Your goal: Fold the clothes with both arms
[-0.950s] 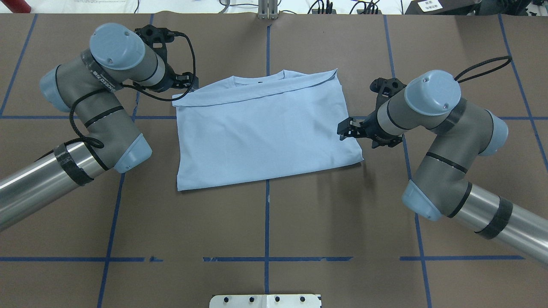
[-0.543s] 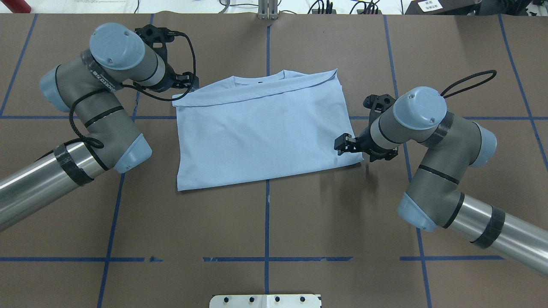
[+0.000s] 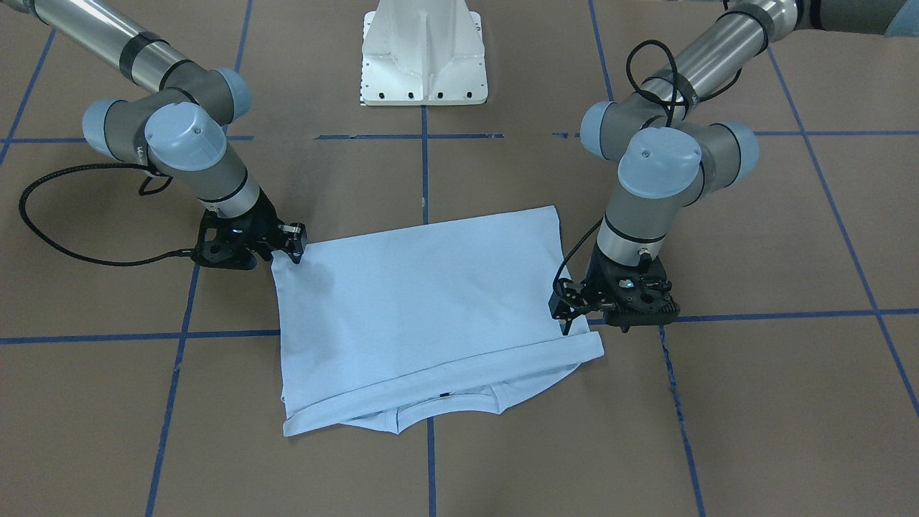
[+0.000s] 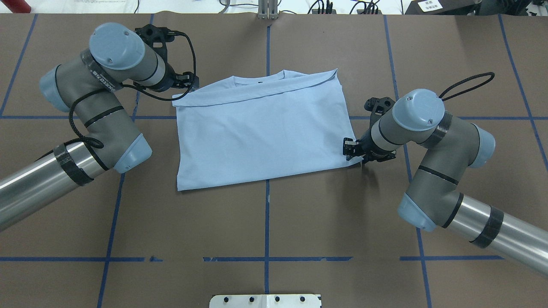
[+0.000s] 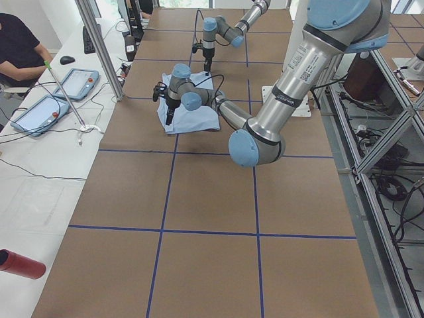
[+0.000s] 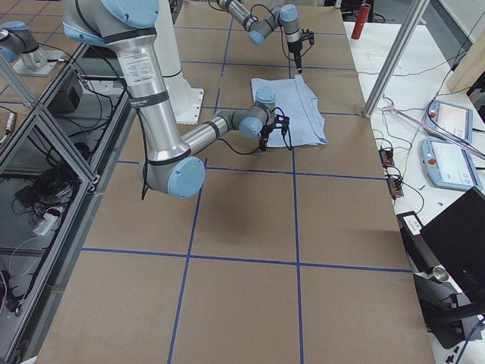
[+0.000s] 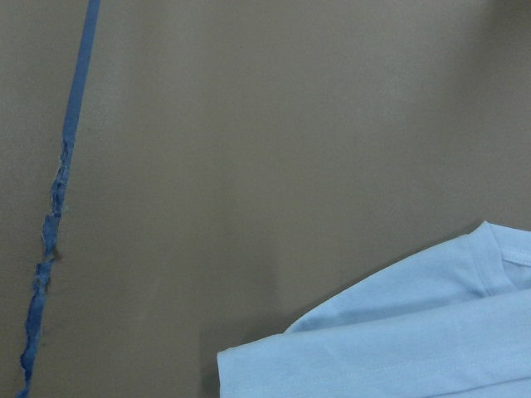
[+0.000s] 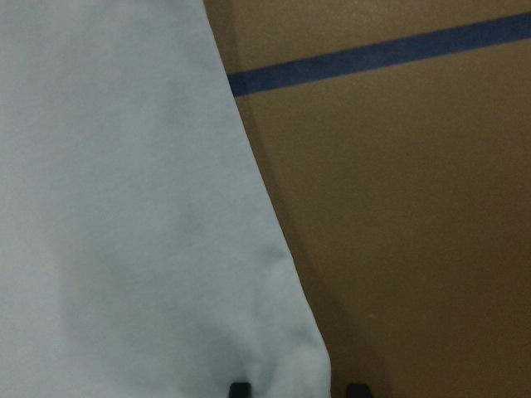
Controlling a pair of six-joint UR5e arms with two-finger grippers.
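Brown paper surface point(image 4: 265, 222), gridded with blue tape lines point(image 4: 111, 222), filled the overhead view, with a white pedestal base point(image 3: 423, 54) at the robot's side. One pale light-blue T-shirt point(image 4: 261, 132) lay flat in the middle of the far half, folded to a rough rectangle. Its round collar point(image 4: 259, 79) was on the edge away from the robot, and a folded layer's edge ran across just below it. Left arm point(image 4: 98, 85) reached in, left claw point(image 4: 189, 81) at the shirt's far left corner, on the cloth or off it, cannot tell which. That claw was spread open. The left wrist view only showed a shirt corner on bare paper. Right arm point(image 4: 428, 128) was bent down at the shirt's near right corner, right claw point(image 4: 349, 148) over that corner. In the right wrist view its fingertips point(image 8: 239, 388) stood apart, the shirt corner lying between them, not pinched. A seated person point(image 5: 16, 50) showed beyond the surface's far edge in the left side view.
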